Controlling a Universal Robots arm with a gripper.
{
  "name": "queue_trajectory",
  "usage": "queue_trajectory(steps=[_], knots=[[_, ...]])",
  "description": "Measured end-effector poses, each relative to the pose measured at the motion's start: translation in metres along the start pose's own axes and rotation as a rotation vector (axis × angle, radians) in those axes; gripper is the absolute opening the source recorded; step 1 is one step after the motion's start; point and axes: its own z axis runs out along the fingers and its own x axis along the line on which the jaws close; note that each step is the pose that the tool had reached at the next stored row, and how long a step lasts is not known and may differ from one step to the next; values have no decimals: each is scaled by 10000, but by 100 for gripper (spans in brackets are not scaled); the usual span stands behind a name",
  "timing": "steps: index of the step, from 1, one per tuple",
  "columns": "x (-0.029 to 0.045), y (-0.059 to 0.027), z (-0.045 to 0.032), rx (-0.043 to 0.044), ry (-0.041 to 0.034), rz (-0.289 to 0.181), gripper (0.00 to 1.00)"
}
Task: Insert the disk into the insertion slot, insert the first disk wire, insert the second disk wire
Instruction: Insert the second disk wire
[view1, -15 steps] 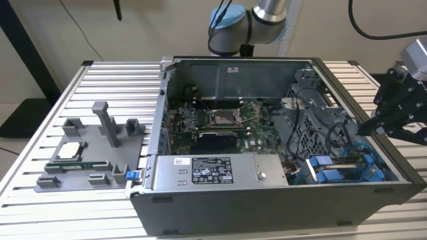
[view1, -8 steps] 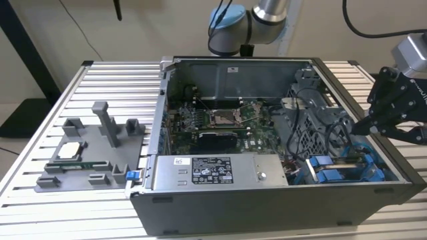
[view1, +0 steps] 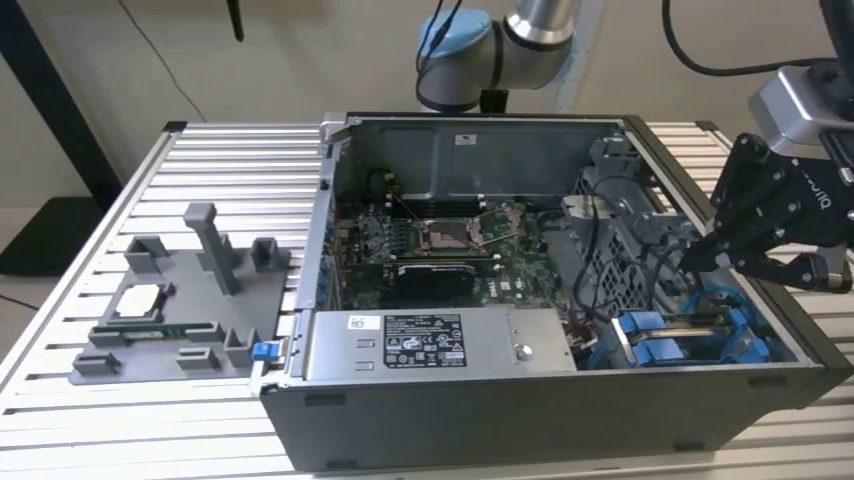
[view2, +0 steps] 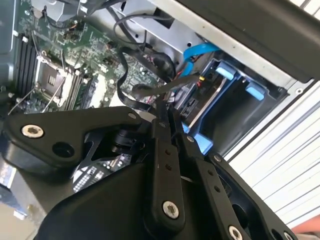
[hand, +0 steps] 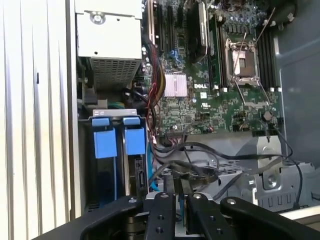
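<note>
Gripper (view1: 694, 255) inside computer case (view1: 534, 425), jaws pinched on black wire (view2: 145, 90). Disk (hand: 136, 172) seated lengthwise in slot (hand: 112, 120), blue tabs outward.

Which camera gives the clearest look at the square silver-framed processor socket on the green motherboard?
The first wrist view: the socket faces the camera unobstructed. The exterior view shows it smaller, mid-case; the second wrist view shows it obliquely.

My gripper (view2: 167, 112) body blocks the lower half of the second wrist view, and its fingertips vanish among black wires (view2: 140, 75). The disk (view2: 200, 107) there looks seated, though mostly hidden. At the exterior view's right edge the gripper is cut off.
</note>
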Motion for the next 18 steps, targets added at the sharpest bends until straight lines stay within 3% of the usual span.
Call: queue_trajectory(steps=[8,15,18], knots=[[18,186,24,3,35,5,0],[32,212,38,42,502,50,0],[37,219,44,156,598,14,0]])
